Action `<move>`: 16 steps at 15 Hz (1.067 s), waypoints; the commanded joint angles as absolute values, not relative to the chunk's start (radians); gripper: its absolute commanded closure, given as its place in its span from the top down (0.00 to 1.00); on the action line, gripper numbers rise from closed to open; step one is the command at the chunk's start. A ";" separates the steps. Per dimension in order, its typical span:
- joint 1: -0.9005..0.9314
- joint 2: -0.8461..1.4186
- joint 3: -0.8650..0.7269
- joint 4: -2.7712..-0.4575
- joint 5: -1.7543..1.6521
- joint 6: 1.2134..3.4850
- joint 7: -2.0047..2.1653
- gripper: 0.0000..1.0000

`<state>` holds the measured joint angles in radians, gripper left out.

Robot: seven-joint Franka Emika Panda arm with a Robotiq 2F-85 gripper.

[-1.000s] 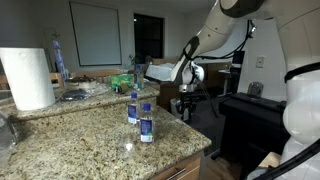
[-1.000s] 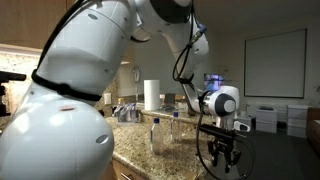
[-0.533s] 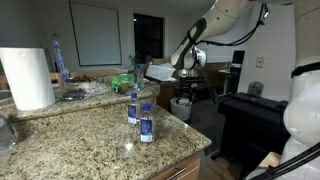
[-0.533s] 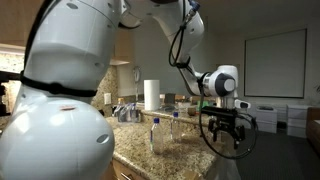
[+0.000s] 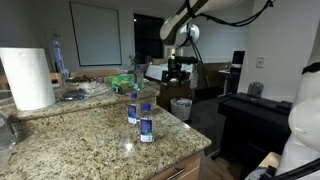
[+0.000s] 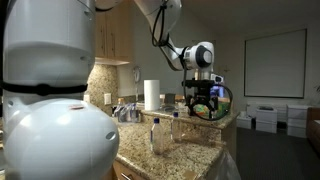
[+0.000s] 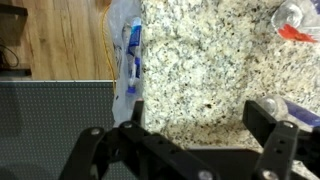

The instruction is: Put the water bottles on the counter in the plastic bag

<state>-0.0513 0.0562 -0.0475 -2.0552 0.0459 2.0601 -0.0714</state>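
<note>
Two water bottles (image 5: 133,108) (image 5: 146,123), clear with blue label bands, stand upright on the speckled granite counter (image 5: 80,150); they also show in an exterior view as bottles (image 6: 155,135). My gripper (image 5: 178,72) hangs above and beyond the counter's far end, open and empty. The wrist view looks down past the open gripper (image 7: 198,118) onto the counter (image 7: 200,50). Hanging at the counter's edge, the whitish plastic bag (image 7: 122,50) holds a blue-labelled bottle (image 7: 132,55). The bag (image 5: 181,107) hangs against the counter's side below the gripper.
A big paper towel roll (image 5: 27,78) stands at the counter's back, with clutter (image 5: 120,80) behind the bottles. A black piano-like piece (image 5: 255,115) sits across the floor. One clear bottle on the counter has red on its label.
The gripper's jaws have opened wide. The arm has risen from about counter height to well above it.
</note>
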 commanded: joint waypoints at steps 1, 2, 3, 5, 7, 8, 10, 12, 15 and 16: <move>-0.012 0.024 -0.012 -2.034 -0.028 2.044 -0.097 1.00; -0.001 0.018 -0.003 -2.029 -0.051 2.047 -0.099 1.00; -0.012 0.043 -0.013 -2.029 -0.013 2.057 -0.071 1.00; -0.002 0.042 -0.007 -2.023 -0.016 2.057 -0.069 1.00; -0.005 0.047 -0.012 -2.023 -0.016 2.057 -0.069 1.00; -0.007 0.049 -0.014 -2.023 -0.016 2.057 -0.069 1.00; -0.006 0.050 -0.013 -2.027 -0.017 2.070 -0.063 1.00; 0.006 0.059 0.001 -2.025 -0.001 2.091 -0.065 1.00; 0.028 0.093 0.029 -2.005 0.042 2.144 -0.086 1.00; 0.038 0.107 0.040 -1.997 0.056 2.168 -0.084 1.00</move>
